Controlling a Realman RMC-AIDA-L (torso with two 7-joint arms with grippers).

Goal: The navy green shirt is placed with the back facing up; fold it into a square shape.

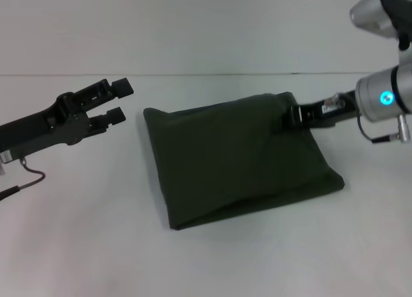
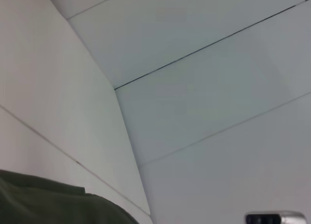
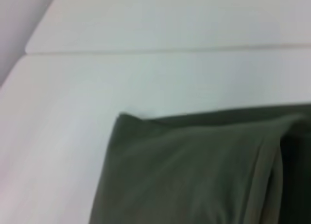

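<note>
1. Spreading across the whole head view, a plain white table (image 1: 77,245), meeting another white table top at a thin seam in the upper part of the frame.
2. Lying at centre frame on that table, the navy green shirt (image 1: 238,162): dark olive, plain, folded into a rough four-sided block, wider toward the lower right, with no lettering showing.
3. Showing a soft crease running along the lower edge, where a thin folded layer is peeking out; upper left corner rounded, lower right corner coming to a blunt point.
4. Reaching in from the right edge of the frame, the right gripper (image 1: 295,114), resting at the shirt's upper right corner with its tip against the cloth; clenched on it, the tip dark against dark fabric.
5. Hanging at the left of the frame, the left gripper (image 1: 119,100), released, its two black fingers (image 1: 122,86) standing apart with nothing between, just beside the shirt's upper left corner but not touching.
6. Filling the lower half of the right wrist view, the same olive cloth, blurred, with one fold ridge running along it.
</note>
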